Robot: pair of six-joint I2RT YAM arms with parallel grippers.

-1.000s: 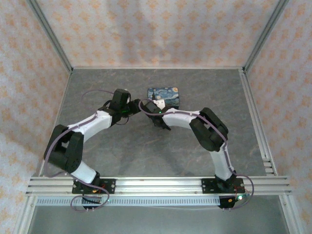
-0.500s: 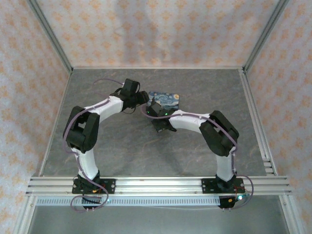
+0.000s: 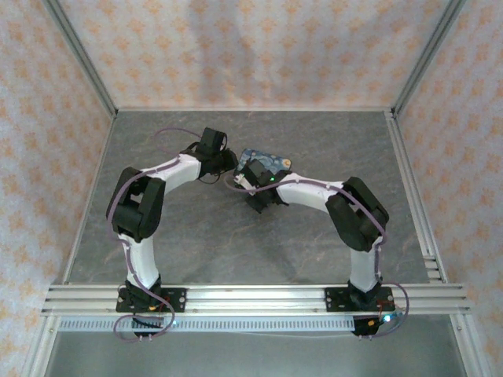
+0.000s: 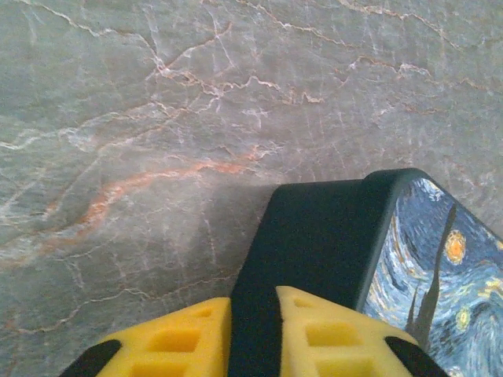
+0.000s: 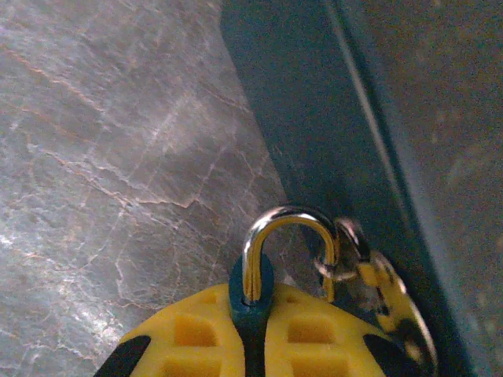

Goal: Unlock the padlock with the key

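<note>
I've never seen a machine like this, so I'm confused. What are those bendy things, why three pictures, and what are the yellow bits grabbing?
They are two robot arms, the left arm and the right arm, bolted at the edge of a grey table. One picture looks down from above; the other two come from cameras on the wrists. The yellow bits are fingers. The left gripper is closing near the edge of a starry blue tin. The right gripper pinches a small padlock, and a silvery key is right beside it.

Tin [image 3: 275, 161], left arm [image 3: 169, 174], right arm [image 3: 314, 191] crowd table [image 3: 204, 251] centre; open surface toward walls [image 3: 251, 55] all round.
</note>
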